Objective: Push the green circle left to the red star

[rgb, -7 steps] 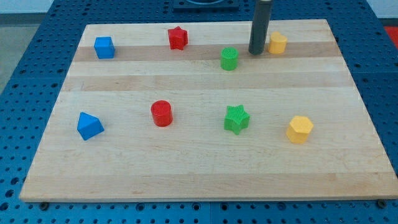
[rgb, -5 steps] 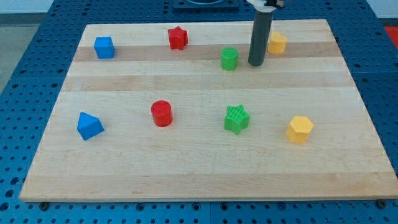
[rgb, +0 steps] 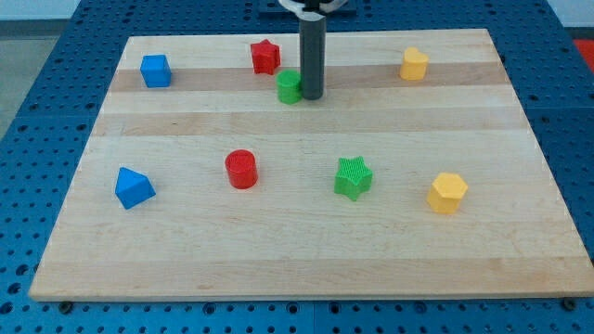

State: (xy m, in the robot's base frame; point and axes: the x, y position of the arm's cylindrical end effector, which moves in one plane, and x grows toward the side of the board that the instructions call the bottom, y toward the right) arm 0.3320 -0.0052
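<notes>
A: Where is the green circle (rgb: 290, 86) at this moment?

B: Near the view's top of the wooden tabletop (rgb: 306, 250), just below and to the right of the red star (rgb: 265, 56). The two sit close but a sliver of wood shows between them.

A: And the rod?

B: My tip (rgb: 311, 96) touches the green circle's right side. There is no claw on this arm, so nothing is spread, pressed together or pinching anything.

A: What might go wrong?

B: In my judgement, the circle sits lower than the star, so a push straight left could slide it underneath the star. A round block may also roll off the tip if contact is off-centre. Pushing too hard could knock the star toward the blue cube (rgb: 156, 70).

A: Anything else nearby?

B: No; a yellow block (rgb: 414, 64) sits well apart to the right.
</notes>
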